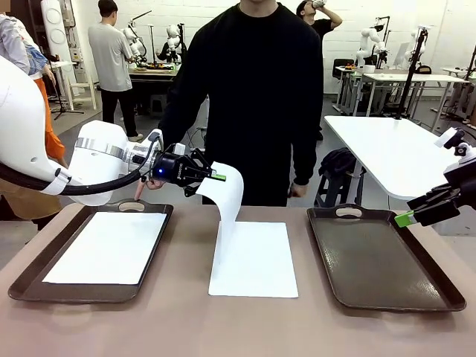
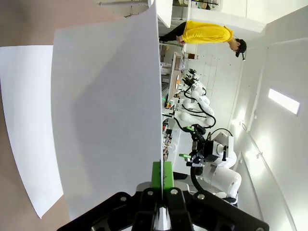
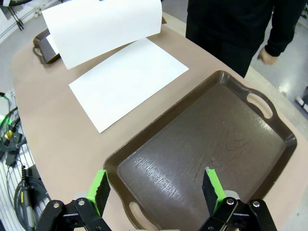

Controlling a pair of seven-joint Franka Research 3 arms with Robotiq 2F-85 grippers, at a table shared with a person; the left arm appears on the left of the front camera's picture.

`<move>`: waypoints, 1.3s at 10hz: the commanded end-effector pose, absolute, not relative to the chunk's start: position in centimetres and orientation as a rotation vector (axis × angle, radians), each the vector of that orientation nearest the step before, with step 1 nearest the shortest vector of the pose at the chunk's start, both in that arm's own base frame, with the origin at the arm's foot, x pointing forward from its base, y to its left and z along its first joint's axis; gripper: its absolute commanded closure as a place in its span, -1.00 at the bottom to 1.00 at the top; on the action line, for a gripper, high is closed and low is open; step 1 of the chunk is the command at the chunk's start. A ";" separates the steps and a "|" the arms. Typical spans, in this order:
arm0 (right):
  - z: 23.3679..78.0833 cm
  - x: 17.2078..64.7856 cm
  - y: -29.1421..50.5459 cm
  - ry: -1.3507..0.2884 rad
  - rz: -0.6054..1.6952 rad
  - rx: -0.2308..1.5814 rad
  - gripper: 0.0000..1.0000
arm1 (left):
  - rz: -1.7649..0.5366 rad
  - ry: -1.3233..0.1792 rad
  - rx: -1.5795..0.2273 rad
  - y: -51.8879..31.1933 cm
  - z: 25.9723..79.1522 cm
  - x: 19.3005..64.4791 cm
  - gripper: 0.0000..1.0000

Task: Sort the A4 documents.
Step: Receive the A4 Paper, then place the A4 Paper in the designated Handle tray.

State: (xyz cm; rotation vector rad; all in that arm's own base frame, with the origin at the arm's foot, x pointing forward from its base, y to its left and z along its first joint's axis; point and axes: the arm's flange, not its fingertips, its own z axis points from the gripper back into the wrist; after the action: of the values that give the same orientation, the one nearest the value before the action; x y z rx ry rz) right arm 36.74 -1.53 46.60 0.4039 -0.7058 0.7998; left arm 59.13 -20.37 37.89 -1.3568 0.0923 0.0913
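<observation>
While the left jaws pinch shut one edge of a thin white A4 paper sheet [image 1: 227, 195], it hangs curled over the white paper [image 1: 254, 260] lying mid-bench | right jaws wide open, empty, by the bare dark brown tray [image 1: 379, 260] | risk: sheet slips or creases if swung fast.

The lifted sheet [image 1: 227, 190] hides most of the left tray [image 3: 43, 55] behind it in right wrist view. The flat sheet [image 2: 24, 120] behind it is partly covered and cut off at the left wrist picture's edge. The right arm [image 1: 462, 178], far right of it, is cropped.
</observation>
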 end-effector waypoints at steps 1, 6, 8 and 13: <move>46.4 37.2 -1.6 -0.723 0.810 0.427 -1.00 | 0.103 0.087 -1.371 -20.5 37.9 59.2 1.00; 46.4 37.2 -1.6 -0.723 0.810 0.427 -1.00 | 0.103 0.087 -1.371 -20.5 37.9 59.2 1.00; 46.4 37.2 -1.6 -0.723 0.810 0.427 -1.00 | 0.103 0.087 -1.371 -20.5 37.9 59.2 1.00; 46.4 37.2 -1.6 -0.723 0.810 0.427 -1.00 | 0.091 0.092 -1.357 -20.4 37.9 59.1 0.98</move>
State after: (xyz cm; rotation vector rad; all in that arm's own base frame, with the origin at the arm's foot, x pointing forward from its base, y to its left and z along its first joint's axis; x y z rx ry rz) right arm 36.74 -1.53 46.60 0.4039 -0.7058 0.7998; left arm 59.13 -20.37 37.89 -1.3566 0.0923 0.0912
